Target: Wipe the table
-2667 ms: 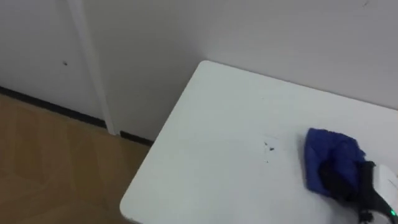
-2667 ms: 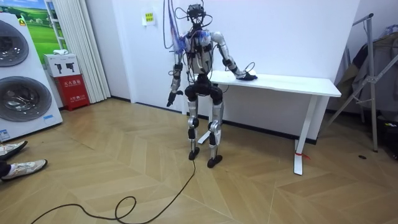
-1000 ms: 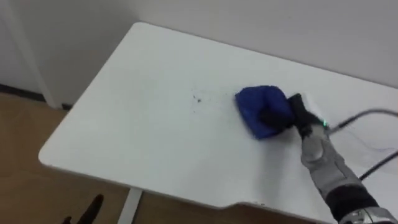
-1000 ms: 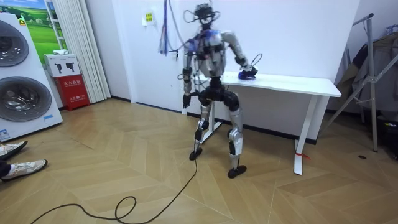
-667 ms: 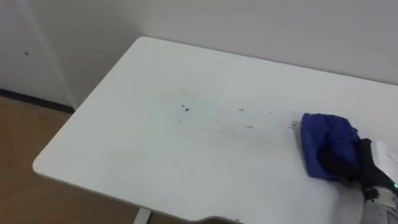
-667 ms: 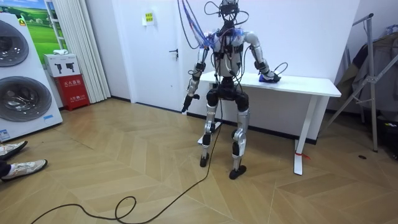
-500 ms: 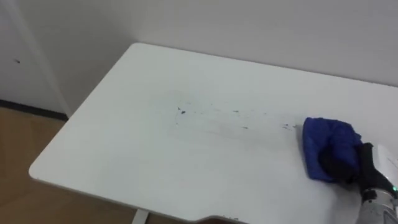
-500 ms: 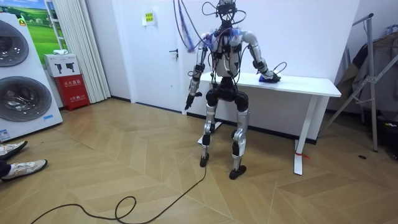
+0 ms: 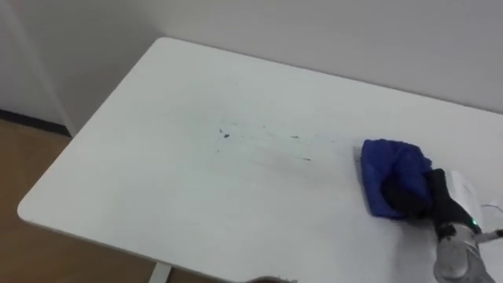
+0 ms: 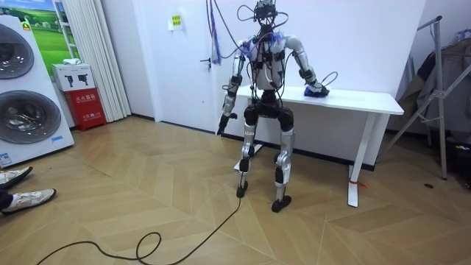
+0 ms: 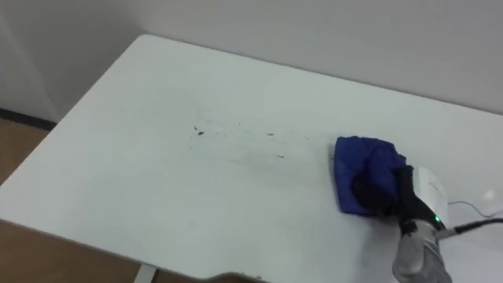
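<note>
Moved slightly left toward the specks (image 9: 225, 135), the soft, light cloth (image 9: 383, 171) lies lower right on the table (image 9: 149, 173), the right hand (image 9: 432, 200) curled into its bunched top, likely the firmest hold.

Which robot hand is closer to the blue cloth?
Right. The right hand is on the blue cloth on the table, fingers curled into it. The left hand hangs by the robot's side, off the table, well away from the cloth.
</note>
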`<state>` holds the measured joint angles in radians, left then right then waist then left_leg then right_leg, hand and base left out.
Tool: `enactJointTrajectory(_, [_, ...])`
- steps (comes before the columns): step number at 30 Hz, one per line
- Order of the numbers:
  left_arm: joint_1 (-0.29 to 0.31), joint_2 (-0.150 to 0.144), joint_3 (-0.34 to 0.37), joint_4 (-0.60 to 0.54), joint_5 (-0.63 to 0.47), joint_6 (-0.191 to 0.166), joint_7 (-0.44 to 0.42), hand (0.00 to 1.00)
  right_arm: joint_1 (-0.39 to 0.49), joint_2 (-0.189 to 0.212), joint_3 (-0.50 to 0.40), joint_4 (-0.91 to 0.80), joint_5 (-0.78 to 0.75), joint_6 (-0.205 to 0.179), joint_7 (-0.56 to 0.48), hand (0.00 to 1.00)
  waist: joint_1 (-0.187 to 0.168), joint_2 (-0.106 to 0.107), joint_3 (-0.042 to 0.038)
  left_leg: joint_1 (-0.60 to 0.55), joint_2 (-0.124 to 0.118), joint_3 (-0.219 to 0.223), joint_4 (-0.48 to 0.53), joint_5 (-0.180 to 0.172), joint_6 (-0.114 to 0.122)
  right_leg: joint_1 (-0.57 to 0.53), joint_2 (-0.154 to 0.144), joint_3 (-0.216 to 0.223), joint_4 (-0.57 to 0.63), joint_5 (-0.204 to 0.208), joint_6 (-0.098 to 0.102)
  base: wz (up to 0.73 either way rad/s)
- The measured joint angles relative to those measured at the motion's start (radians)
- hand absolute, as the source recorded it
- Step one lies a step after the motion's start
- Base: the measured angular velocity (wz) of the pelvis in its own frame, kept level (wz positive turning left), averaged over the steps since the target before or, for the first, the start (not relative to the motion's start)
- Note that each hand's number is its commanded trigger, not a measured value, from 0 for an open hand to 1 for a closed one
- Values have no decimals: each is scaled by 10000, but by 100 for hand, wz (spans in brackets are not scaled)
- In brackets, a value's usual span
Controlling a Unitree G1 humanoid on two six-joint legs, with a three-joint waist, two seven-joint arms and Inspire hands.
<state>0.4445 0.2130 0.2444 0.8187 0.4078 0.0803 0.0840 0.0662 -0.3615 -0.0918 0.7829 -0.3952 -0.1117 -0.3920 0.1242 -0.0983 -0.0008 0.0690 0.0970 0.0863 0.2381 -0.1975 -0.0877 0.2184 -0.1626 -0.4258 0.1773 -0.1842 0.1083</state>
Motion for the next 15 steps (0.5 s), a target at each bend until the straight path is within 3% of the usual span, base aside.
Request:
enactJointTrajectory(3, [166,107,631,-10,45,15,3,0,944,-235,-942,96,265,-66,-187,100,-76,91,-82,-44,-103,-197,188,-95,102,237,-67,-348,-67,83,143,27])
enactJointTrajectory(7, [-37,158,617,-193,167,44,8,0,1077,-383,-1166,359,488,113,-200,100,-69,137,-135,-61,-128,-197,210,-117,124,279,-104,-431,-58,97,169,-7])
enactJointTrajectory(9, [-233,141,87,-196,170,53,24,0,626,-371,-883,301,505,538,-195,100,42,201,-164,-10,-102,-91,219,-113,115,270,-100,-398,-58,97,169,-27])
enactJointTrajectory(11, [-526,-15,-653,-150,195,83,36,0,-272,-205,-238,269,478,1403,-14,100,375,305,-160,97,-42,18,187,-134,47,83,6,24,-50,131,111,-62])
enactJointTrajectory(12, [-608,-40,-858,-108,194,101,30,0,-518,-142,6,218,468,1626,71,100,504,325,-160,120,-37,-6,149,-131,47,39,46,167,-21,162,62,-84])
enactJointTrajectory(13, [-695,-119,-1114,-143,185,131,-2,0,-1009,56,628,-279,371,2223,405,100,807,354,-155,120,-6,-71,63,-120,47,-289,155,469,123,239,-65,-101])
enactJointTrajectory(15, [-827,-172,-1315,-99,140,305,-137,0,-2399,541,2487,-1166,-124,2571,1305,100,1258,350,-49,55,147,-119,-6,-91,5,-738,407,659,173,417,-347,-91])
